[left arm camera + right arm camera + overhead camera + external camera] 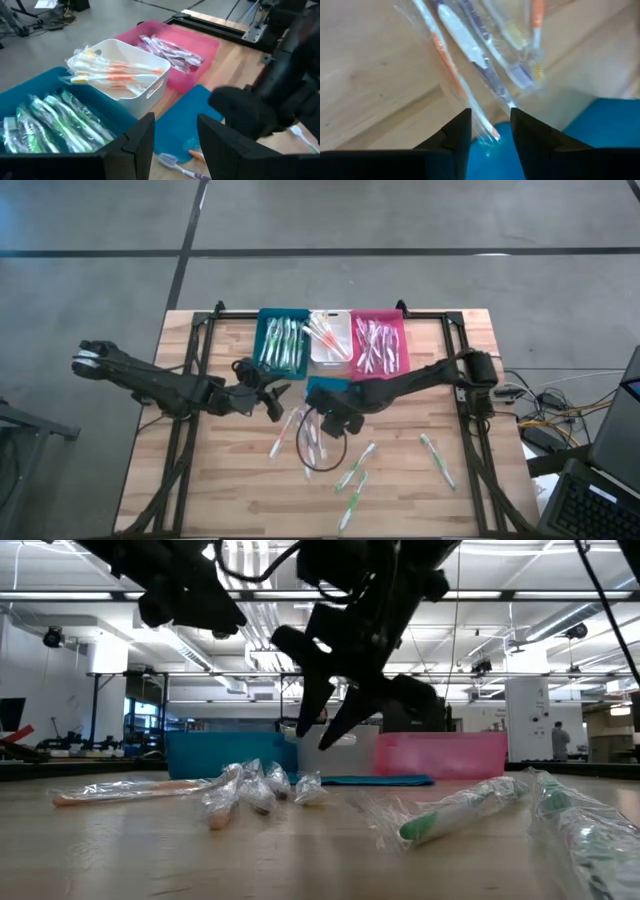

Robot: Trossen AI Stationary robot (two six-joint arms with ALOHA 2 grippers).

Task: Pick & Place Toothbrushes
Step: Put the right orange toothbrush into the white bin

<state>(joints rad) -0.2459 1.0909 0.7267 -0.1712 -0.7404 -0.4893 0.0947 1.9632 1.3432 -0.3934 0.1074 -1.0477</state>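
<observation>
Sorting by colour evident: green-accented toothbrushes in teal bin, orange ones in white bin, purple-pink ones in pink bin.

Remaining wrapped toothbrushes loose on wooden table, scattered on the near side of white bin; green stragglers lying farther out, one well apart.

Right gripper just in front of white bin, above flat teal piece; fingers parted narrowly, nothing between them, poised over the cluster of orange and purple wrapped brushes (likely lining up a pick).

Left gripper near teal bin, fingers moderately apart, empty, waiting clear of the other arm.
</observation>
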